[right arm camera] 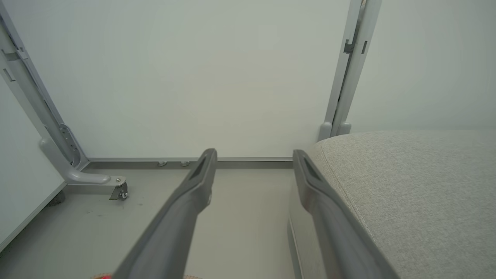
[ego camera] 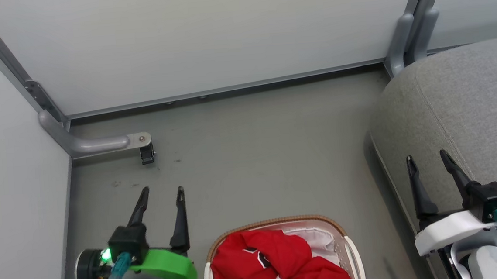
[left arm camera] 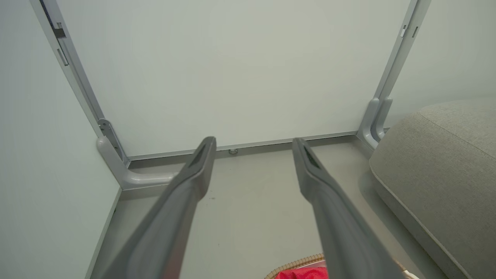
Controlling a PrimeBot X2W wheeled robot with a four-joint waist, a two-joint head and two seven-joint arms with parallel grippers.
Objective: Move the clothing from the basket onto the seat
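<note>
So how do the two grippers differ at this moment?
The left gripper has a green wrist cover, the right gripper a white cover. The left gripper hangs over the floor beside the basket; the right gripper hangs at the edge of the seat. Both stand open and empty, fingers pointing toward the wall.

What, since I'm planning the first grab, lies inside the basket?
Red clothing lies heaped in the basket, with white liner showing at its far right. Anything under the heap is covered, and the basket's near end is cut off.

Red clothing [ego camera: 279,262] heaped in cream basket [ego camera: 353,254]; grey seat [ego camera: 469,111] just right.
</note>
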